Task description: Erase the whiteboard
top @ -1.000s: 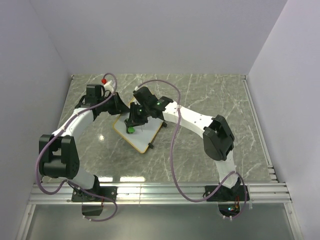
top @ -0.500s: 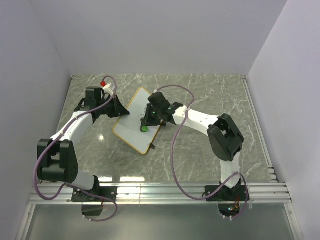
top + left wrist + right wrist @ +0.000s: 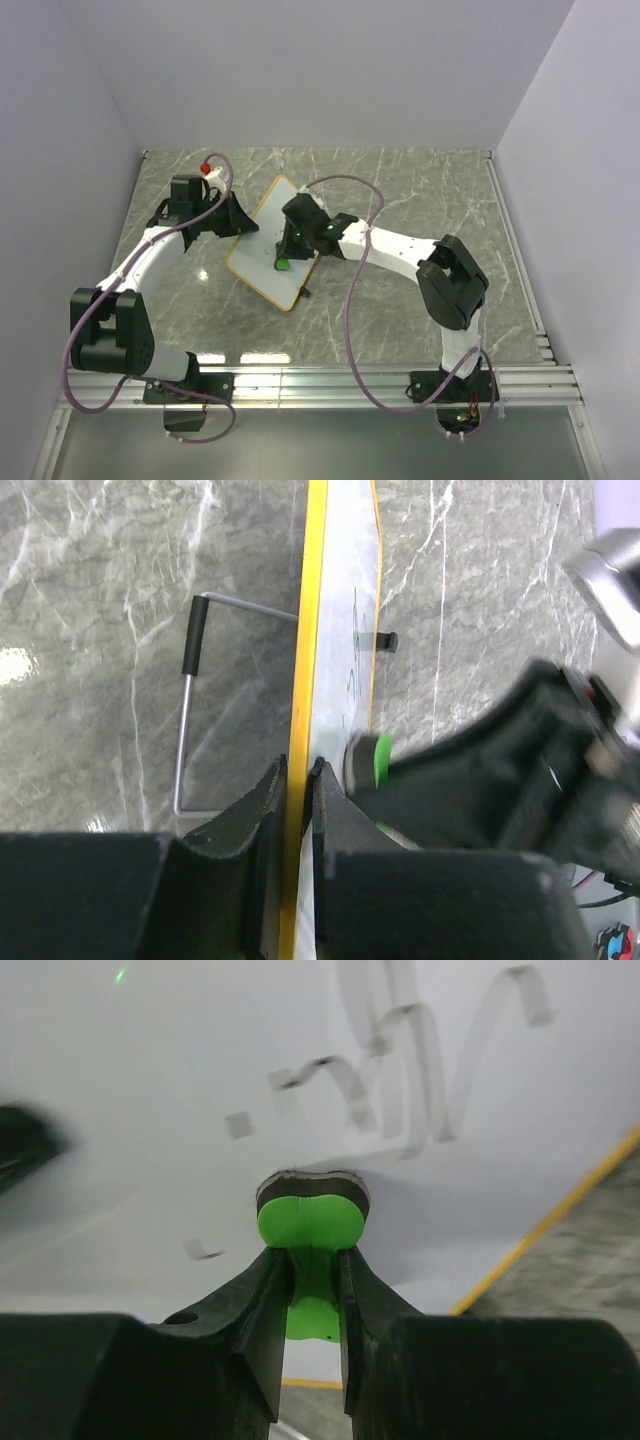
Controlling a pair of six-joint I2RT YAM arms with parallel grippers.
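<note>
Whiteboard (image 3: 262,238) edge in left claw (image 3: 299,780), green eraser (image 3: 310,1224) in right claw (image 3: 314,1266)

Glossy whiteboard (image 3: 150,1080), polished marble-look table (image 3: 430,190)

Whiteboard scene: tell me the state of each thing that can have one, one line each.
whiteboard, tilted, grey marks on its face
left end effector, shut on the whiteboard's frame
right end effector, shut on the green eraser
green eraser, held, pad facing the whiteboard
</note>
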